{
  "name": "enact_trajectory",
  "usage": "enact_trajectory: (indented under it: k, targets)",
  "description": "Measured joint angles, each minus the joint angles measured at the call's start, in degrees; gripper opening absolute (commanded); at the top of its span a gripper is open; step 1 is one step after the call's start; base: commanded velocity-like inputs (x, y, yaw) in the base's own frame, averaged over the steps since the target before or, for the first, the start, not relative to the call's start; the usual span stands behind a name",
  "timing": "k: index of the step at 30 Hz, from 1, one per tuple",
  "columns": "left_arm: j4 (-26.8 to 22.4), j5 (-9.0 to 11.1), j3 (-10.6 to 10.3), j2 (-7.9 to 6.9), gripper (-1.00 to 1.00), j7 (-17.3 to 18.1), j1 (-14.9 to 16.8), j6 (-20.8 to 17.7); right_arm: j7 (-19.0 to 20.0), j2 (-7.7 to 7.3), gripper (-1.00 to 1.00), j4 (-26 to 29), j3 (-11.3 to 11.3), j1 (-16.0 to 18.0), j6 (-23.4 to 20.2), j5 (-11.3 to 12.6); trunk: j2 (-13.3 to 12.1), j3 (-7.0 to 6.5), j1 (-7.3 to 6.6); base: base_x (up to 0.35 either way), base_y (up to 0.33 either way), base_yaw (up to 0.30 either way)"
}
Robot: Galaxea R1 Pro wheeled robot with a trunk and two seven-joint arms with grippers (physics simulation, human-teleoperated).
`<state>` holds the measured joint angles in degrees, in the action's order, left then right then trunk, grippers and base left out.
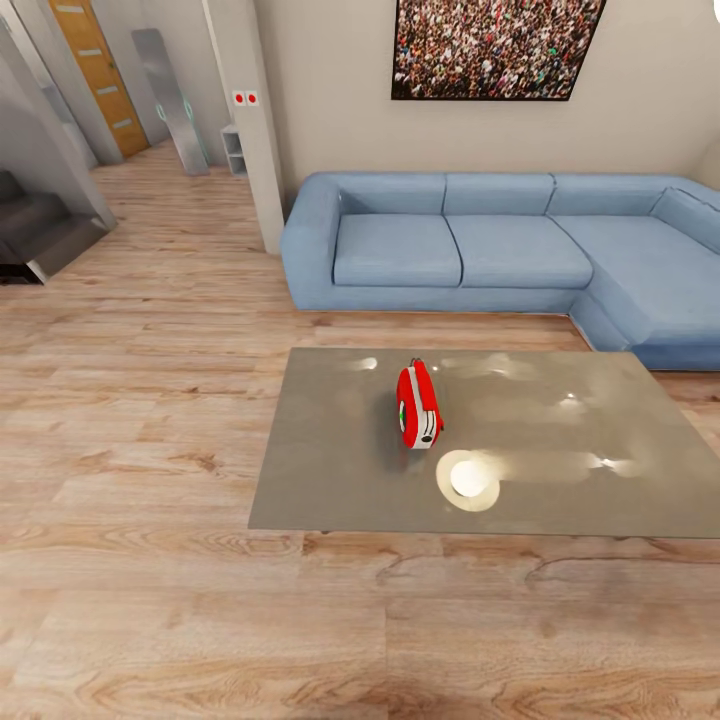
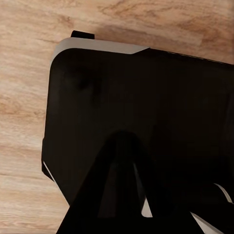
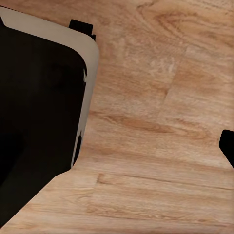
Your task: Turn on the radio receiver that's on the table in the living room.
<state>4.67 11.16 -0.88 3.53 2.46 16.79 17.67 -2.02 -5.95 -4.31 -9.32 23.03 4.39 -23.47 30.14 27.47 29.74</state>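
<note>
claw states can't be told; radio receiver (image 1: 419, 405) stands mid-table (image 1: 320, 480), clear of edges, wood floor (image 1: 150, 600) around.

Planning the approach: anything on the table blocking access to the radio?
Nothing visible. The radio receiver stands alone on the table, with bare wood floor between the camera and the table's near edge. The sofa sits behind.

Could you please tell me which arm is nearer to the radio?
Probably right, slightly: the radio stands just right of centre in the head view; both arms hang low over the floor, well short.
</note>
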Motion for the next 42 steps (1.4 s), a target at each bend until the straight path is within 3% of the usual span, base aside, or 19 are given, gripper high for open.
enact_trajectory:
  k: [42]
  targets:
    - [0.0,0.0,0.0,-0.01,-1.00,0.0,0.0,0.0,0.0,0.00,1.00,0.0,0.0,0.0,0.0,0.0,0.0,0.00,0.00,0.000,0.000,0.000]
